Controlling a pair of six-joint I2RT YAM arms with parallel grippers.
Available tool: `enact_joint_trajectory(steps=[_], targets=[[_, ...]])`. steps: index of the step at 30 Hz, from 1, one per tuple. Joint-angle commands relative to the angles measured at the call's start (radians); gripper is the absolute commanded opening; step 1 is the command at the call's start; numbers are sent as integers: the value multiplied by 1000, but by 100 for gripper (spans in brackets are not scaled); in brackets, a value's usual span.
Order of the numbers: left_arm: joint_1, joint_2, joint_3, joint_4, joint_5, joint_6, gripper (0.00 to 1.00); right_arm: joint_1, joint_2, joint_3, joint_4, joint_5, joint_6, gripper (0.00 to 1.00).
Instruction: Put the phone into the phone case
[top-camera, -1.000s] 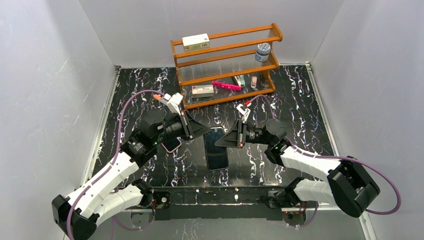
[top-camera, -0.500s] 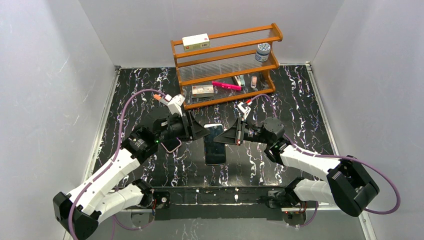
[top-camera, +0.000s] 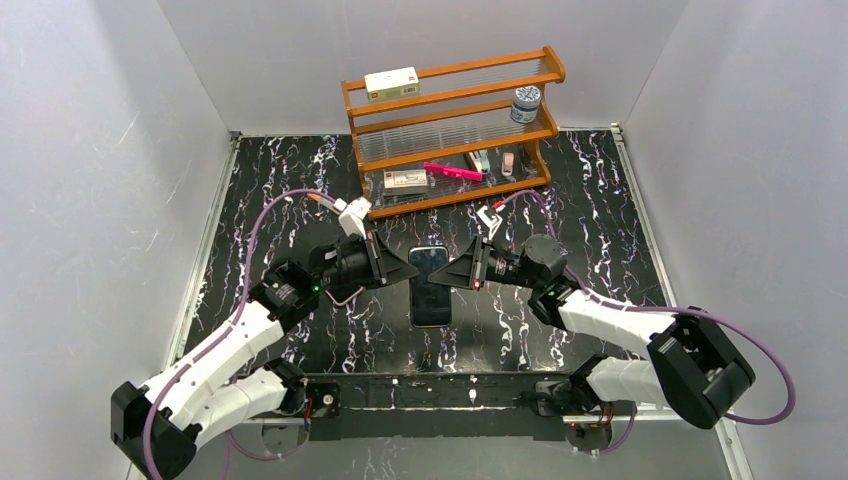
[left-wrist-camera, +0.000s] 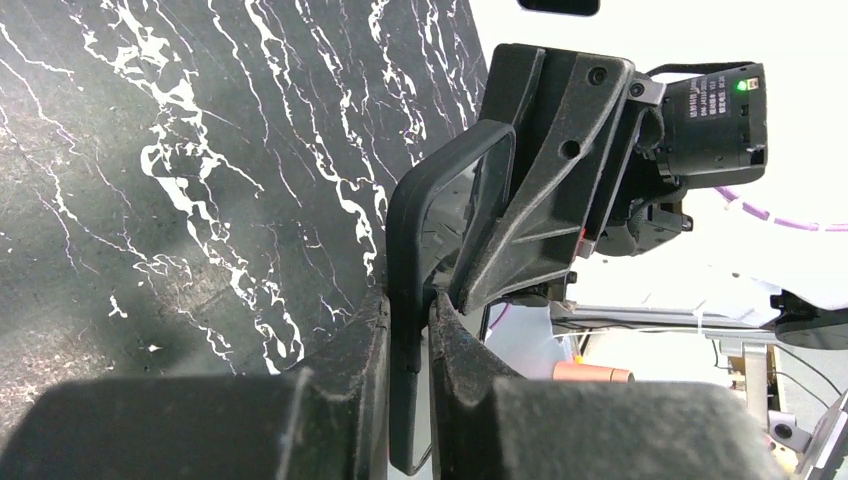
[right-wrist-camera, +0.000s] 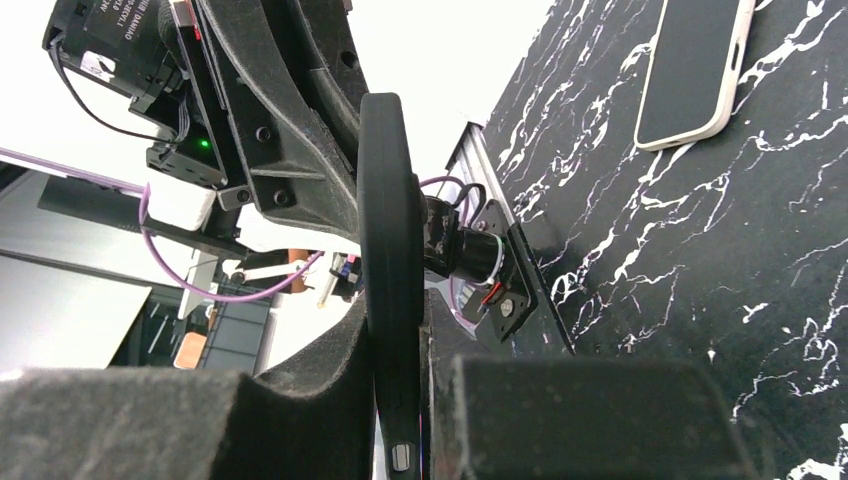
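The phone (top-camera: 430, 290) shows its glossy dark screen face up at the table's middle, framed by the matte black phone case. My left gripper (top-camera: 408, 272) is shut on the case's left edge. My right gripper (top-camera: 450, 277) is shut on its right edge. In the left wrist view the thin black case rim (left-wrist-camera: 405, 230) stands pinched in my gripper (left-wrist-camera: 410, 340). In the right wrist view the thick black case edge (right-wrist-camera: 390, 200), with a small side button, is pinched in my gripper (right-wrist-camera: 395, 340). I cannot tell how deep the phone sits in the case.
A pink-rimmed slab (top-camera: 345, 293) lies on the marble table under my left arm; it also shows in the right wrist view (right-wrist-camera: 695, 70). An orange wooden rack (top-camera: 450, 130) with small boxes, a jar and a pink pen stands at the back.
The phone and case have straightened. Both grippers have closed in on its sides; my left arm has come down a little.
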Motion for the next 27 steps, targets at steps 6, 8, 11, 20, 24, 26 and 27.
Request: enact_joint_trajectory(steps=[6,8,11,20,24,26,27], targets=[[1,42,-1,-55,-85,53,24,7,-82,-2,-86,85,-76,1],[2,34,9,-86,-109,84,45,5,-116,7,-209,138,-123,1],[2,7,24,-160,-187,141,69,-5,-151,28,-360,197,-201,1],[1,-25,62,-332,-337,332,98,-69,-83,146,-667,298,-434,1],[1,-29,49,-355,-359,380,98,-176,37,168,-634,182,-446,1],[1,-43,34,-356,-401,394,98,-235,99,179,-617,129,-447,1],[1,-49,25,-356,-415,398,98,-267,126,183,-610,101,-446,1]])
